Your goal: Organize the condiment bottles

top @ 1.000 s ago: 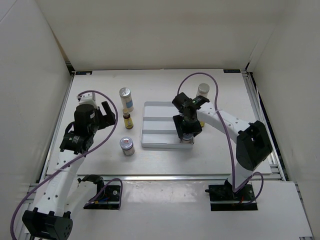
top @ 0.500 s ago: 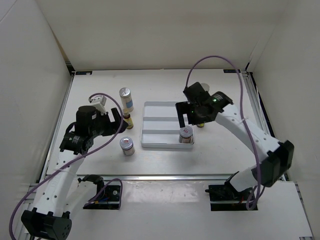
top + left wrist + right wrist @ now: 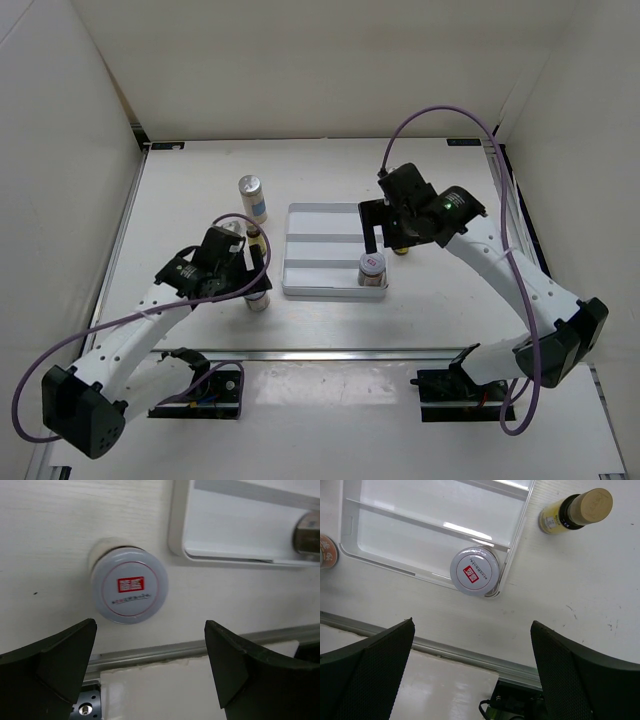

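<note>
- You're looking at a jar lid (image 3: 129, 586): smooth, satin, metal-looking, with a red printed label.
- At your one o'clock, the tray (image 3: 178, 530) is glossy white plastic.
- The table (image 3: 50, 520) is matt white and faintly grained.

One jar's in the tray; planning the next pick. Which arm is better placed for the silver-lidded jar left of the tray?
Left. The left end effector, open, hangs over the silver-lidded jar; the right end effector is across the tray near the placed jar.

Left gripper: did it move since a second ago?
Yes. The left gripper swung right, toward the white tray, and now hangs open over the silver-lidded jar beside it.
</note>
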Controlling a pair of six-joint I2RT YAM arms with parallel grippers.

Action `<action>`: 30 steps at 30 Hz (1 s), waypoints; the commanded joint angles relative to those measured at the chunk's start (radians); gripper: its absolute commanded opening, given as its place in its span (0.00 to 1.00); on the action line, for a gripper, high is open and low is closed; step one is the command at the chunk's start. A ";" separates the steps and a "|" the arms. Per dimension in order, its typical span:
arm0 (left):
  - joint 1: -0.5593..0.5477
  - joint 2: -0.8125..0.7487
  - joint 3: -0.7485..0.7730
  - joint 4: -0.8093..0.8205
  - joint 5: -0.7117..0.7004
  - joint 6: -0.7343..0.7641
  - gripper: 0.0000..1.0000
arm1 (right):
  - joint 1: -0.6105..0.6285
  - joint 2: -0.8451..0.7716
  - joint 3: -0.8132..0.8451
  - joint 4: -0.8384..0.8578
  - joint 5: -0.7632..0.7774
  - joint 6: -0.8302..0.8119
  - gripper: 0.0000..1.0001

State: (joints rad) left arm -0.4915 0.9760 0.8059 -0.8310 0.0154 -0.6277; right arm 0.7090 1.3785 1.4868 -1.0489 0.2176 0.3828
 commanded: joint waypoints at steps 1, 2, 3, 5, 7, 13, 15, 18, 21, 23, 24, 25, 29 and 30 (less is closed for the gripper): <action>-0.005 -0.033 -0.005 -0.037 -0.158 -0.063 1.00 | 0.006 -0.039 -0.014 -0.007 0.000 0.002 1.00; -0.005 -0.033 -0.005 -0.037 -0.170 -0.072 1.00 | 0.006 -0.039 -0.023 -0.007 0.000 0.002 1.00; -0.005 -0.033 -0.005 -0.037 -0.192 -0.072 1.00 | 0.006 -0.039 -0.023 -0.007 0.000 0.002 1.00; -0.005 -0.008 -0.005 -0.037 -0.201 -0.081 1.00 | 0.006 -0.039 -0.032 -0.007 0.000 0.002 1.00; -0.005 0.025 -0.005 -0.037 -0.212 -0.081 1.00 | 0.006 -0.039 -0.033 0.003 -0.009 0.002 1.00; -0.005 0.155 -0.005 0.036 -0.203 -0.060 1.00 | 0.006 -0.039 -0.042 0.012 -0.018 0.002 1.00; -0.005 0.179 -0.005 0.067 -0.203 -0.060 0.99 | 0.006 -0.039 -0.051 0.012 -0.018 0.002 1.00; -0.005 0.197 -0.005 0.079 -0.203 -0.038 0.92 | 0.006 -0.049 -0.062 0.012 -0.018 0.002 1.00; -0.005 0.197 -0.005 0.090 -0.203 -0.038 0.82 | 0.006 -0.059 -0.071 0.012 -0.018 0.002 1.00; -0.005 0.197 -0.014 0.099 -0.192 -0.029 0.72 | 0.006 -0.068 -0.071 0.012 -0.009 0.002 1.00; -0.005 0.197 -0.014 0.099 -0.180 -0.029 0.67 | 0.006 -0.068 -0.071 0.012 -0.009 0.002 1.00; -0.005 0.187 -0.014 0.099 -0.180 -0.029 0.61 | 0.006 -0.068 -0.071 0.012 -0.009 0.002 1.00; -0.030 0.138 0.045 0.099 -0.169 -0.006 0.39 | -0.003 -0.078 -0.080 0.012 -0.009 0.002 1.00; -0.039 0.138 0.080 0.087 -0.169 0.005 0.37 | -0.003 -0.078 -0.080 0.012 -0.009 0.002 1.00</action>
State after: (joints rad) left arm -0.5056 1.1706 0.8005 -0.7586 -0.1535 -0.6491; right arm 0.7082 1.3300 1.4086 -1.0454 0.2028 0.3840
